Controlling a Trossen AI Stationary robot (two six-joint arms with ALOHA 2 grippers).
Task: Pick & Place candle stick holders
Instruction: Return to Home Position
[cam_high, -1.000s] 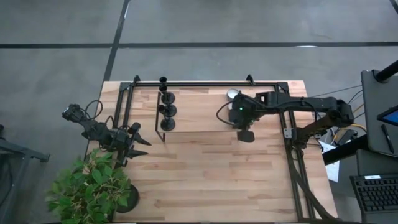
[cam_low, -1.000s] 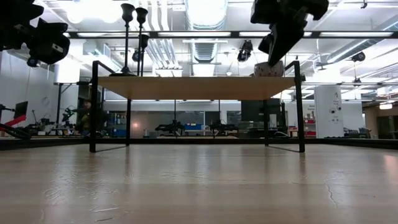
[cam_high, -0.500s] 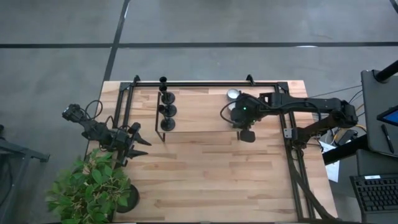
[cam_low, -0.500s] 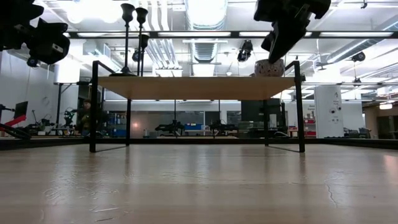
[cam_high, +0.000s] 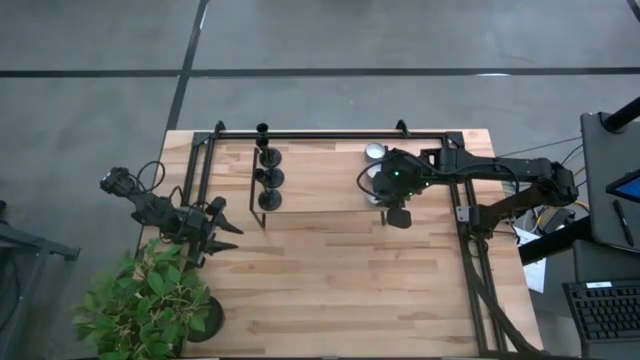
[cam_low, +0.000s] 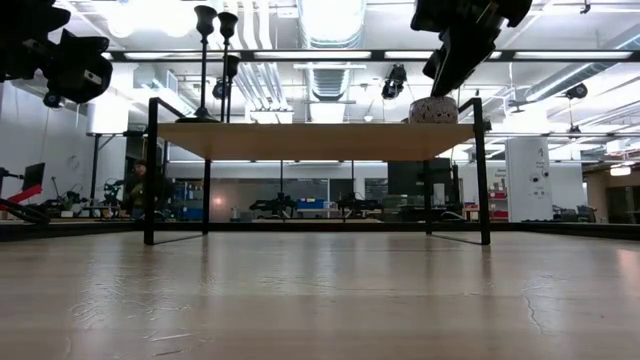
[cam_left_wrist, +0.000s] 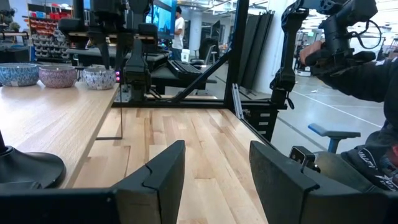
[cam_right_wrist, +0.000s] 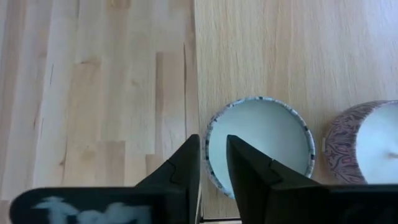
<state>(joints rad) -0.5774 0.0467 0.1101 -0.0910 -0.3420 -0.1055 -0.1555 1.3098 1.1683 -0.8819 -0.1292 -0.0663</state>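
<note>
Pale, blue-rimmed round cup (cam_right_wrist: 258, 143) is seen straight below the right gripper (cam_right_wrist: 213, 146), at the front edge of the light wooden shelf on a black metal frame (cam_high: 320, 185).
The gripper's fingers are held narrowly apart with nothing between them, and in the low view they are seen above the cup, not touching it. The cup is set upright, low and wide, with a pink-patterned round cup (cam_right_wrist: 364, 146) just beside it on the shelf. Three black stemmed holders (cam_high: 270, 178) are lined up at the shelf's other end. A lift straight up is judged to be needed first for any withdrawal, as the cup is close to the shelf edge. The left gripper (cam_left_wrist: 216, 152) is parked off the shelf's left end, fingers partly open, empty. Pale plank table (cam_high: 330, 290) is seen in front of the shelf, with a workshop room behind.
</note>
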